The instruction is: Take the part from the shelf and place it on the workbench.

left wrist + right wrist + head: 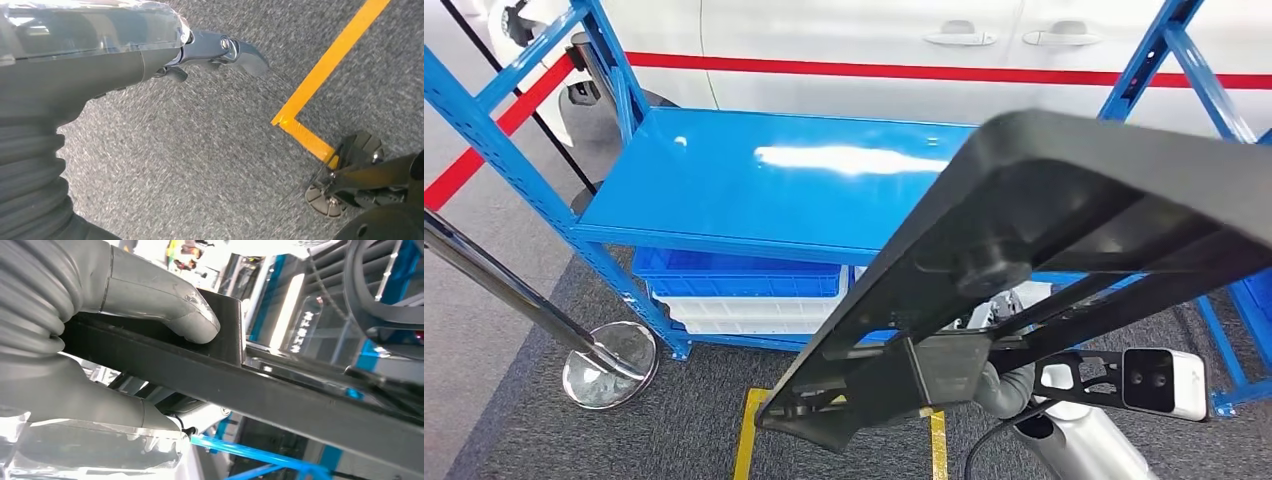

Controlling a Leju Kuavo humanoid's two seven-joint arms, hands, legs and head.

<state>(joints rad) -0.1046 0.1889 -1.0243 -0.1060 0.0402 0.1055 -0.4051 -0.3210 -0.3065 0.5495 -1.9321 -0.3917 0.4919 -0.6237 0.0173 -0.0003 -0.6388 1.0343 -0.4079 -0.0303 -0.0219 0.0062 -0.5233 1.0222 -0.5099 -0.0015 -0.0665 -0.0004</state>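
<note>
The part [1064, 220] is a large flat black panel with ribs and a bracket on its underside. It hangs tilted close in front of my head, off the blue shelf [764, 180], and hides much of the shelf's right side. My right hand [1004, 388] grips it from below near the middle of its length. In the right wrist view the thumb [165, 295] presses on the part's black edge [280, 390], with the fingers underneath. My left hand [100, 55] hangs over the grey carpet and holds nothing.
The shelf's top board is bare and glossy. Under it sit a blue bin [739, 272] and a white bin [754, 310]. A chrome stanchion base [609, 365] stands at the left. Yellow floor tape [749, 430] marks the carpet. A white car with a red barrier belt in front of it is behind.
</note>
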